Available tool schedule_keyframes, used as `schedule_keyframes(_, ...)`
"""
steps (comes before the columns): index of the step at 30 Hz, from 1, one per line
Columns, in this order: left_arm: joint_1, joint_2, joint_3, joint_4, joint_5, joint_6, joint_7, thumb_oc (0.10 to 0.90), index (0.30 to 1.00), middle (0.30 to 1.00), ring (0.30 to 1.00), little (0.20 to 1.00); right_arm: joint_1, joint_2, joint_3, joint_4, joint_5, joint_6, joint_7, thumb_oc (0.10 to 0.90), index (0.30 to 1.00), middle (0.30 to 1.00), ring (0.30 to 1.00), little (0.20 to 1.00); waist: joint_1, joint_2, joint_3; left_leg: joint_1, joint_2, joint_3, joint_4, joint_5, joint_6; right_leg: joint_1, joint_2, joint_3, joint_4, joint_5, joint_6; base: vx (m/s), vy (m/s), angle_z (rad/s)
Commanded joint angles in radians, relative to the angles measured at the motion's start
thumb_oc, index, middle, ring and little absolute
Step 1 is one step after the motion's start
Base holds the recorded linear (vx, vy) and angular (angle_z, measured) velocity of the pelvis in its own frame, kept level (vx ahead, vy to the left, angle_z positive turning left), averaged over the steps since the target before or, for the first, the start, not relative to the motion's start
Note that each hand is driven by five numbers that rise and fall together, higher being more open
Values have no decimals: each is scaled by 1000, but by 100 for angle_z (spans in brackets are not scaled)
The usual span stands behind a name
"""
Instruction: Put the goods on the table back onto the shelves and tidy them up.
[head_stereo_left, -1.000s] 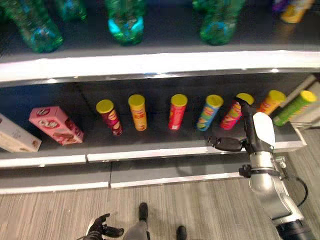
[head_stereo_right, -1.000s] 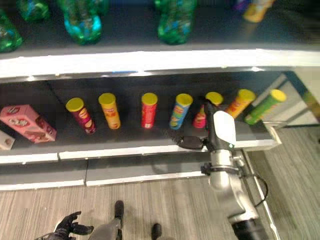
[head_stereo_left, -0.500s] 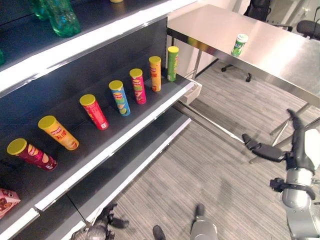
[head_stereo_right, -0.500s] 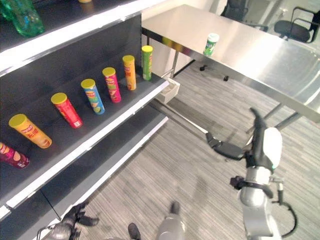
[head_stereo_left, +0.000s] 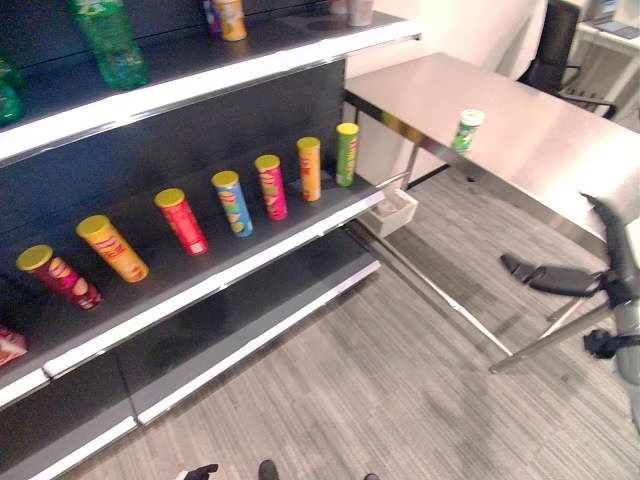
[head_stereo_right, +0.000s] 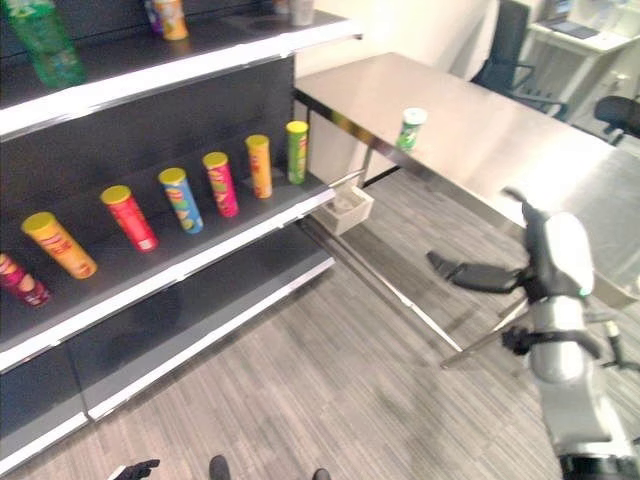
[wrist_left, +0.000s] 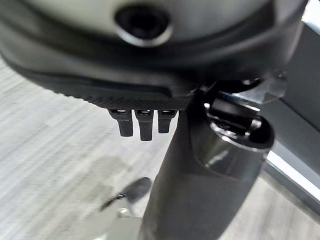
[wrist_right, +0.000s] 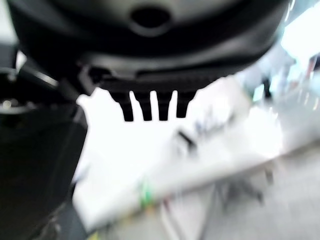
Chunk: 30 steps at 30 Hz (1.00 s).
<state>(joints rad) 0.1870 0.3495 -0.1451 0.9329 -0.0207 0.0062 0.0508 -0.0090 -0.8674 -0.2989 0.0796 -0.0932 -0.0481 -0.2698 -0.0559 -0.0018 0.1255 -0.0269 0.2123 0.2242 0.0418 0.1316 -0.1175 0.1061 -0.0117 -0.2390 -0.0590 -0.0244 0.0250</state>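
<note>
Shelves (head_stereo_left: 200, 290) stand on the left, a row of tube cans (head_stereo_left: 240, 205) lined along the middle shelf, bottles (head_stereo_left: 108, 45) on the one above. To the right sits the worktop (head_stereo_left: 520, 150), one can (head_stereo_left: 465, 130) upright on it. Right hand (head_stereo_left: 555, 280) hangs before the worktop, over the floor (head_stereo_left: 360, 390).

A row of seven capped tubes (head_stereo_right: 221, 183) is seen standing on the middle shelf (head_stereo_right: 190, 262) of a dark shelving unit, and a green bottle (head_stereo_right: 40, 42) and an orange can (head_stereo_right: 171, 18) are seen on the shelf above. A single green can (head_stereo_right: 410, 128) is stood upright on the steel desk (head_stereo_right: 500, 150), well apart from the shelves, with a small white bin (head_stereo_right: 349, 208) hung at the shelf's end beside the desk's leg. The right hand (head_stereo_right: 478, 275) is held out above the grey floor (head_stereo_right: 330, 380) with its fingers (head_stereo_right: 445, 266) straight and nothing in them.
</note>
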Motion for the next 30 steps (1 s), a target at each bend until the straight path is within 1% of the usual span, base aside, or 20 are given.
schedule_keyframes(1, -101, 16, -13, -89, -40, -32, -32, 800, 900, 900, 900, 900, -92, -54, -14, -61, 40, -64, -57, 800, 900, 900, 900, 900, 29, -18, 45, 35, 89, -24, 225, -110, -28, -40, -60, -4, 13, -1, 75, 18, -93, -11)
schedule_keyframes(6, -101, 16, -13, -89, -40, -32, -32, 800, 900, 900, 900, 900, -92, -54, -13, -61, 40, -64, -57, 800, 900, 900, 900, 900, 29, -18, 44, 34, 89, -25, 226, -110, -28, -40, -60, -5, 13, -2, 75, 50, -57, -12)
schedule_keyframes(7, -138, 11, -65, -105, -44, -36, -42, 800, 900, 900, 900, 900, -158, -108, -3, -19, 131, -75, -56, 800, 900, 900, 900, 900, 70, -46, 83, -152, -106, -98, 246, -172, 39, 7, -36, 13, -10, -21, 63, 299, -274, 85)
schedule_keyframes(8, -144, 11, -73, -105, -41, -40, -42, 800, 900, 900, 900, 900, -169, -118, 2, -11, 131, -78, -64, 800, 900, 900, 900, 900, 72, -40, 76, -193, -134, -86, 184, -120, 40, 8, -27, 12, -12, -23, 65, 602, -177, 84)
schedule_keyframes(9, -151, 3, -73, -78, -42, -44, -33, 800, 900, 900, 900, 900, -258, -139, 74, 1, 115, -84, -77, 800, 900, 900, 900, 900, 103, -15, 51, -163, -181, -55, -12, -37, 47, 35, 7, 42, 5, -68, 72, 512, 199, 60)
schedule_keyframes(11, -141, 0, -62, -54, -35, -46, -18, 800, 900, 900, 900, 900, -297, -138, 100, -9, 100, -81, -71, 800, 900, 900, 900, 900, 103, -24, 21, -100, -195, -39, -58, -37, 57, 46, -20, 44, 51, -93, 84, 457, 212, -89)
schedule_keyframes(12, -142, 1, -57, -34, -40, -45, -16, 800, 900, 900, 900, 900, -312, -138, 110, -7, 94, -81, -67, 800, 900, 900, 900, 900, 104, -27, 8, -68, -197, -21, -73, -51, 70, 35, -36, 42, 124, -109, 91, 209, 107, -205)
schedule_keyframes(14, -146, 2, -50, -21, -38, -43, -15, 800, 900, 900, 900, 900, -319, -136, 115, -4, 86, -80, -67, 800, 900, 900, 900, 900, 104, -29, 10, -47, -198, -10, -78, -65, 81, 9, -47, 40, 201, -124, 102, 147, 112, -168)
schedule_keyframes(15, -145, 5, -44, -13, -37, -41, -9, 800, 900, 900, 900, 900, -332, -134, 119, -9, 71, -76, -65, 800, 900, 900, 900, 900, 99, -25, 20, -4, -196, 0, -85, -88, 98, -52, -72, 18, 348, -92, 138, 108, 120, -23)
schedule_keyframes(16, -145, 4, -43, -13, -37, -42, -9, 800, 900, 900, 900, 900, -336, -134, 121, -8, 70, -75, -65, 800, 900, 900, 900, 900, 101, -28, 21, -4, -200, 4, -87, -88, 100, -62, -78, 22, 367, -101, 141, 82, 111, 2)
schedule_keyframes(17, -142, 6, -39, -10, -41, -41, -5, 800, 900, 900, 900, 900, -345, -132, 127, -11, 60, -71, -64, 800, 900, 900, 900, 900, 95, -30, 35, 26, -206, 12, -89, -104, 114, -97, -109, 5, 454, -58, 167, 28, 72, -14)
schedule_keyframes(18, -142, 8, -37, -13, -42, -40, 1, 800, 900, 900, 900, 900, -351, -131, 131, -14, 53, -71, -62, 800, 900, 900, 900, 900, 92, -23, 43, 40, -201, 17, -90, -110, 124, -131, -125, -12, 516, -10, 177, 57, 100, -25)
schedule_keyframes(19, -139, 14, -39, -16, -43, -40, 2, 800, 900, 900, 900, 900, -356, -130, 134, -12, 51, -71, -66, 800, 900, 900, 900, 900, 89, -16, 49, 51, -197, 22, -91, -115, 131, -157, -141, -27, 583, 9, 182, 74, 95, -16)
schedule_keyframes(21, -128, 17, -40, -19, -35, -37, -2, 800, 900, 900, 900, 900, -347, -125, 125, -7, 33, -67, -79, 800, 900, 900, 900, 900, 90, -11, 52, 83, -196, 31, -111, -129, 138, -193, -206, -63, 640, 31, 177, 120, 55, 8)
schedule_keyframes(22, -126, 21, -38, -23, -32, -37, -2, 800, 900, 900, 900, 900, -337, -124, 112, -14, 31, -65, -82, 800, 900, 900, 900, 900, 90, -16, 55, 95, -198, 30, -113, -141, 133, -194, -258, -85, 614, 17, 174, 125, -54, 26)
schedule_keyframes(24, -133, 25, -35, -16, -23, -39, -4, 800, 900, 900, 900, 900, -327, -125, 86, -14, 23, -61, -95, 800, 900, 900, 900, 900, 99, -12, 45, 92, -185, 19, -109, -159, 115, -180, -328, -120, 457, 8, 158, 150, -187, 25)
schedule_keyframes(25, -136, 24, -36, -7, -17, -41, -2, 800, 900, 900, 900, 900, -312, -134, 61, -16, 14, -52, -106, 800, 900, 900, 900, 900, 95, -18, 38, 91, -182, -4, -103, -174, 97, -170, -355, -103, 277, 56, 170, 208, -268, 23)
schedule_keyframes(26, -138, 21, -31, -2, -15, -43, -1, 800, 900, 900, 900, 900, -299, -138, 42, -16, 12, -46, -116, 800, 900, 900, 900, 900, 89, -26, 35, 98, -181, -14, -99, -185, 88, -170, -358, -73, 191, 95, 185, 157, -207, 30)
schedule_keyframes(27, -139, 21, -32, -2, -15, -43, 0, 800, 900, 900, 900, 900, -297, -137, 39, -17, 11, -45, -116, 800, 900, 900, 900, 900, 90, -27, 33, 93, -182, -13, -98, -182, 89, -169, -357, -75, 180, 104, 184, 124, -140, 66)
schedule_keyframes(30, -123, 25, 0, 1, -10, -43, 5, 800, 900, 900, 900, 900, -237, -133, -14, -22, -2, -31, -125, 800, 900, 900, 900, 900, 80, -57, 23, 125, -160, -40, -88, -209, 58, -201, -392, 26, 59, 234, 233, 201, -252, 72)
